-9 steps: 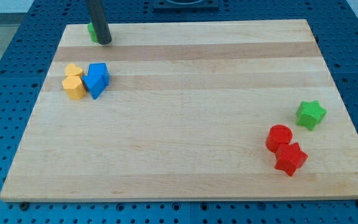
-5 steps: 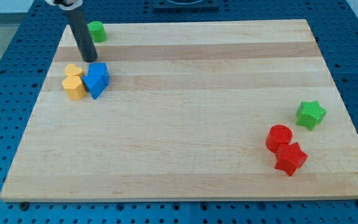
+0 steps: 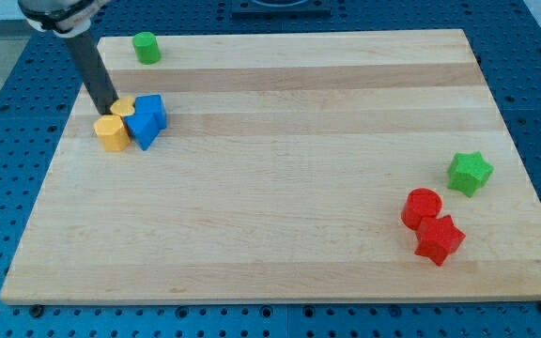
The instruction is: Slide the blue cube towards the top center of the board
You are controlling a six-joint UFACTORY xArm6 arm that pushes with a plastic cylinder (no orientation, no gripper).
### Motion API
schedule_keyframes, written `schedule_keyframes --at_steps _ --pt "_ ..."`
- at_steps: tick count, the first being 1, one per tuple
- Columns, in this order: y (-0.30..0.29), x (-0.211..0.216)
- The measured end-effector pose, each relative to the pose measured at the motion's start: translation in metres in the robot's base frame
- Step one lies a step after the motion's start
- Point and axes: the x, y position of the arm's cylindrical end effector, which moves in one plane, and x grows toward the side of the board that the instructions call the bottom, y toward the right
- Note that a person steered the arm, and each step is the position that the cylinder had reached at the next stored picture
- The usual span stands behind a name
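The blue cube (image 3: 151, 111) sits near the board's upper left, with a second blue block (image 3: 143, 129) touching it below. Two yellow blocks touch them on the view's left: one (image 3: 112, 133) lower and one (image 3: 123, 107) higher, partly hidden by the rod. My tip (image 3: 107, 110) is at the left of this cluster, right against the yellow blocks and a short way left of the blue cube.
A green cylinder (image 3: 145, 47) stands at the board's top left corner. A green star (image 3: 469, 173) sits at the right edge. A red cylinder (image 3: 422, 207) and a red star (image 3: 438, 239) touch each other at the lower right.
My tip has moved down and to the left, from beside the green cylinder to the left side of the yellow blocks. The green cylinder is now uncovered. The higher yellow block has moved a little to the right; the other blocks have hardly moved.
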Motion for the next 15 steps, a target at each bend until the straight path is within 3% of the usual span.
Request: schedule_keyframes --at_steps 2,5,9,11,15 --pt "0.053 0.021" --pt "0.127 -0.01" --pt "0.256 0.018" --pt "0.261 0.004" --pt "0.231 -0.063"
